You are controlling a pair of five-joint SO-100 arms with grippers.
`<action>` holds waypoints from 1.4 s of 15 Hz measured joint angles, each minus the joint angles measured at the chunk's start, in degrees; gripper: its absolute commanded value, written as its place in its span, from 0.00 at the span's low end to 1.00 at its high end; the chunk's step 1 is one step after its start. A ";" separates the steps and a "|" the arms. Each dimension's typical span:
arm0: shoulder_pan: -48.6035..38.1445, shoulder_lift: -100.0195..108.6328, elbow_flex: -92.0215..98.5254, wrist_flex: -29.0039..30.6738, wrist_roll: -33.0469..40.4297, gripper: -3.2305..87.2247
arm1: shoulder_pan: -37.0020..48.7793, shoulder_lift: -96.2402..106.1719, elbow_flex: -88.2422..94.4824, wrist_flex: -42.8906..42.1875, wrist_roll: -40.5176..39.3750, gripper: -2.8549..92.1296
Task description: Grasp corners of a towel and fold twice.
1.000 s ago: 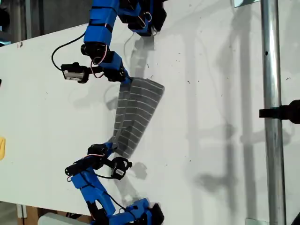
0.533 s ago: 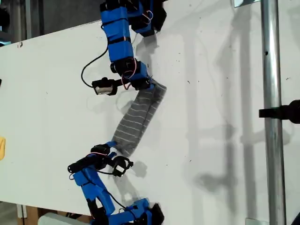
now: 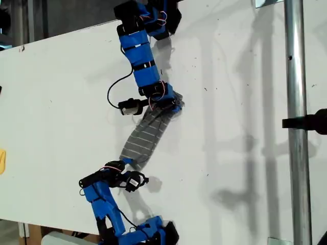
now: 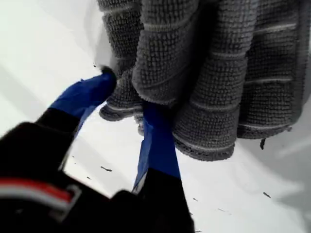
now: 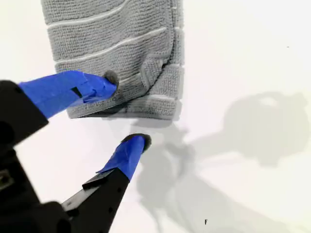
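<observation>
My first gripper [image 4: 127, 104] jaws pinching bunched grey striped towel [image 4: 214, 73], above white table [image 4: 43, 43]

My first tool [image 4: 127, 99] is clamped on bunched cloth, while my second tool [image 5: 125, 112] stands with jaws apart.

Glowing bright and even across the white table [image 3: 230, 76]. Casting soft grey shadows beside both arms, toward the exterior view's right. Blurring near the lens in both wrist views; staying sharp on cloth weave.
</observation>
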State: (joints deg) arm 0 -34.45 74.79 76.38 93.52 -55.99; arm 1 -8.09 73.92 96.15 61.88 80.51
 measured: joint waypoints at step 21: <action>4.92 0.79 7.29 -10.72 0.53 0.15 | -2.02 25.22 4.92 20.04 6.68 0.39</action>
State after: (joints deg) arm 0 -29.53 75.59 83.67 82.79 -55.46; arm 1 -10.11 99.14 101.07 81.91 87.19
